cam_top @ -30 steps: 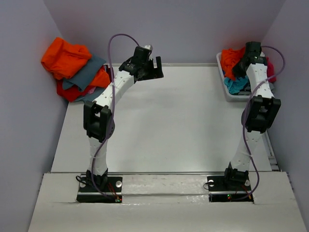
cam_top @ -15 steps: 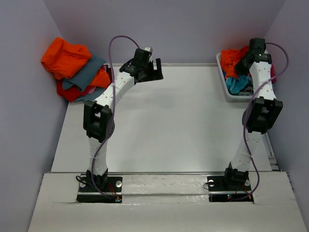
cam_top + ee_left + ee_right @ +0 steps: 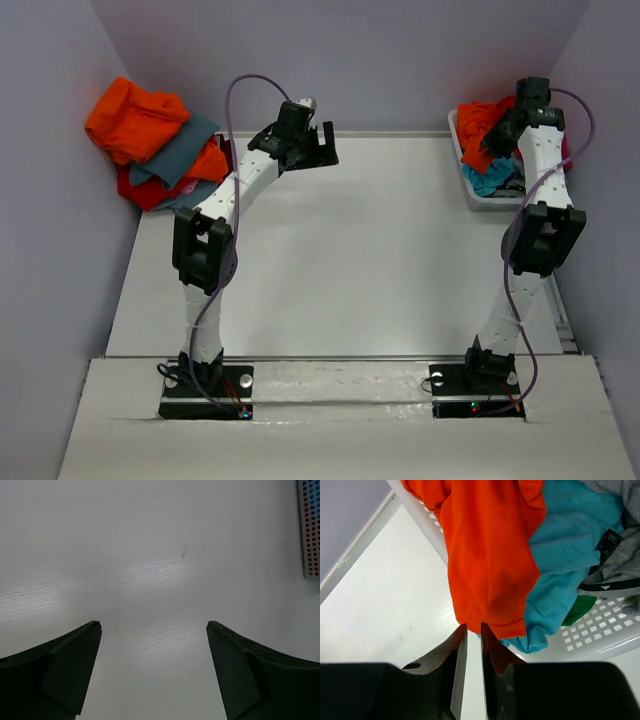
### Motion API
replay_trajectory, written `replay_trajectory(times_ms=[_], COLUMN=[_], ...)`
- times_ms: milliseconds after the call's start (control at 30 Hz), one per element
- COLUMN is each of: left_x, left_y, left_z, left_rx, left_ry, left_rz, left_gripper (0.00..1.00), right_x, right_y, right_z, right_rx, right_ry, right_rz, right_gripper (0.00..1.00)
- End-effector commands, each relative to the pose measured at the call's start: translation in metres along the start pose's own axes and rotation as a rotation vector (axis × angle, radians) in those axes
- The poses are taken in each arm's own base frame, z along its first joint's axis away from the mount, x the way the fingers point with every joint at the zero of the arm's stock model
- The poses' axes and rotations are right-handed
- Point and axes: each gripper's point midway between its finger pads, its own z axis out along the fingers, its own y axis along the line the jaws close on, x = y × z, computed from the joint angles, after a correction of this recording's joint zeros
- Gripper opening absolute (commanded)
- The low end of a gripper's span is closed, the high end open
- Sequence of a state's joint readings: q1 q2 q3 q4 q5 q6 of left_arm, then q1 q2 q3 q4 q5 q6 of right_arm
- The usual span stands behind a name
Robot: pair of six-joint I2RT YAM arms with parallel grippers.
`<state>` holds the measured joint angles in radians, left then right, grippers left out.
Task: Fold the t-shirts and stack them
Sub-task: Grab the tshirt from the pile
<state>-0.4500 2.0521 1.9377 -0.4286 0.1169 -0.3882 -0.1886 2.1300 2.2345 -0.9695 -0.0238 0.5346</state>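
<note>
At basket [image 3: 427, 527], R fingers [image 3: 457, 665] opening above orange t-shirt [image 3: 490, 555], L fingers [image 3: 65, 675] spread

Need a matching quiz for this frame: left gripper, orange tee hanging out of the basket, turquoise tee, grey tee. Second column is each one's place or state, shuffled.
Things
1. left gripper
2. orange t-shirt
3. turquoise t-shirt
4. slate-grey t-shirt

Place or state
A. lying in the white basket
B. open above the bare table
C. in the heap of shirts at the far left
D. hem loose below the right gripper, draped over the basket's rim

Pairs: 1-B, 2-D, 3-A, 4-C
</note>
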Motion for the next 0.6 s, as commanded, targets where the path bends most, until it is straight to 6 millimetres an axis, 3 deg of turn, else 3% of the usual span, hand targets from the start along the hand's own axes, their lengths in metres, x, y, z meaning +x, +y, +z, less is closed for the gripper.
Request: replay_trajectory(times_ms=[0, 167, 233, 400, 500, 567], left_x=[-0.030, -0.030, -0.030, -0.029, -0.029, -0.028], left_y=[-0.016, -0.017, -0.018, -0.017, -0.016, -0.016], left_z=[-0.028, -0.027, -0.027, -0.027, -0.028, -0.027], left_rx=[0.048, 0.054, 0.057, 0.055, 0.051, 0.050], left_ry=[-0.089, -0.084, -0.083, -0.081, -0.081, -0.080], left_rz=[0.031, 0.033, 0.033, 0.033, 0.034, 0.036], left_gripper=[0.99, 0.99, 0.99, 0.99, 0.99, 0.99], right_x=[-0.014, -0.011, -0.008, 0.002, 0.004, 0.005], right_y=[0.014, 0.010, 0.008, 0.002, 0.000, 0.000], right_z=[-0.029, -0.023, -0.017, -0.001, 0.005, 0.008], right_rx=[-0.047, -0.033, -0.024, -0.011, -0.007, -0.008], right_ry=[-0.040, -0.030, -0.018, 0.009, 0.017, 0.023], right_rz=[-0.015, -0.017, -0.018, -0.017, -0.018, -0.018], right_gripper=[0.36, 0.62, 0.66, 0.62, 0.40, 0.40])
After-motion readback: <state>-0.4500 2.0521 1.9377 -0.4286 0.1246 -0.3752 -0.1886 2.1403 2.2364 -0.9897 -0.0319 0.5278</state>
